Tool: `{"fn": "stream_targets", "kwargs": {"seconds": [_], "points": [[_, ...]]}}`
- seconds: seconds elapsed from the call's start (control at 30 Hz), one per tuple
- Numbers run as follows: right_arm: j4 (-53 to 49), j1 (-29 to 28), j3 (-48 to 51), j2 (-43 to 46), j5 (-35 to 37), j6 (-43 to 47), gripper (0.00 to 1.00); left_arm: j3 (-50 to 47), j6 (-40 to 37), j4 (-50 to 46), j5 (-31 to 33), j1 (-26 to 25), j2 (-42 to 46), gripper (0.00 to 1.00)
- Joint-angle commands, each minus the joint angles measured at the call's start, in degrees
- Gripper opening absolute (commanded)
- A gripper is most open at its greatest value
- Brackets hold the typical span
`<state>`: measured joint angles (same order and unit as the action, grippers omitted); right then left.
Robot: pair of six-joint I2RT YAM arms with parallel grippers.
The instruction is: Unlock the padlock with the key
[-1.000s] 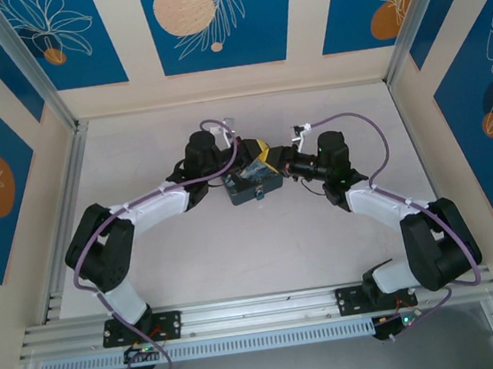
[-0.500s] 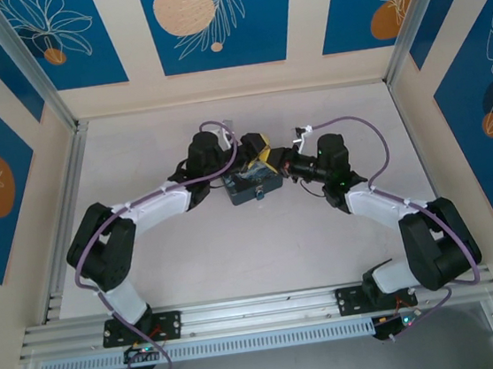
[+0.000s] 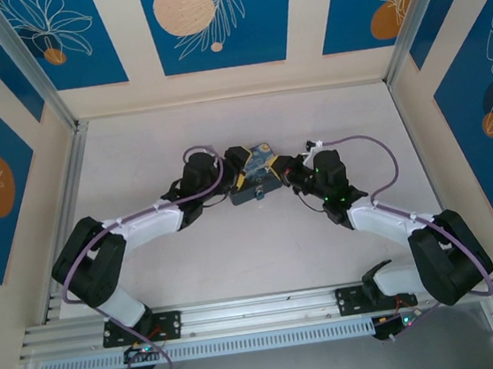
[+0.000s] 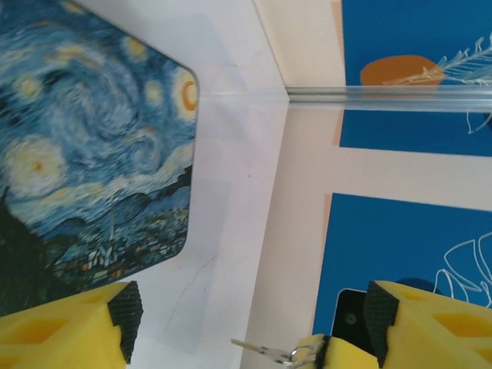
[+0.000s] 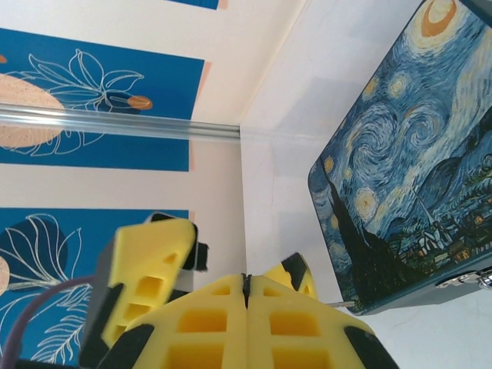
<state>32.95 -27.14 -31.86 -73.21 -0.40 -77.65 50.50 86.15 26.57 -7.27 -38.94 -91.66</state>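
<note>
Right gripper point(image 5: 246, 286), at the box's point(image 3: 260, 185) 3 o'clock, pinches the key point(image 4: 264, 352); left gripper point(image 4: 251, 301) gapes empty. Risk: thin key twists loose.

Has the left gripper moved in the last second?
Yes. The left gripper has drawn back from the back wall toward the near rail.

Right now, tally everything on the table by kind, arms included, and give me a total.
robot arms: 2, left arm and right arm
painted box: 1
key: 1
padlock: 1, a tiny speck at the box's front
total: 5
</note>
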Motion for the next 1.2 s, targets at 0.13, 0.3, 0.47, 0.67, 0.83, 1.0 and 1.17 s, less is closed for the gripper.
{"fn": "stream_targets", "kwargs": {"seconds": [0.13, 0.3, 0.47, 0.67, 0.83, 1.0, 1.17], "points": [[1.8, -2.8, -2.5, -1.0, 7.5, -2.4, 0.00, -1.3, 6.1, 4.8, 4.6, -2.5, 0.9, 0.52], [2.9, -4.1, -3.3, -2.8, 8.4, -3.2, 0.00, -1.1, 6.9, 5.5, 5.9, -3.0, 0.6, 0.40], [3.5, -4.8, -3.7, -4.2, 8.7, -3.6, 0.00, -1.2, 7.8, 6.0, 6.8, -3.3, 0.3, 0.35], [4.6, -5.1, -3.6, -5.2, 9.0, -4.3, 0.00, -0.8, 8.7, 6.9, 6.7, -3.8, -0.7, 0.29], [4.6, -5.2, -3.7, -5.5, 9.1, -4.3, 0.00, -0.7, 9.2, 7.4, 7.0, -4.2, -1.3, 0.28], [4.7, -5.3, -3.4, -5.6, 9.2, -4.5, 0.00, -0.6, 9.5, 7.3, 7.6, -4.6, -1.5, 0.13], [4.7, -5.2, -2.7, -5.2, 8.8, -4.1, 0.00, -0.5, 9.3, 6.8, 8.0, -4.6, -1.4, 0.00]]}}
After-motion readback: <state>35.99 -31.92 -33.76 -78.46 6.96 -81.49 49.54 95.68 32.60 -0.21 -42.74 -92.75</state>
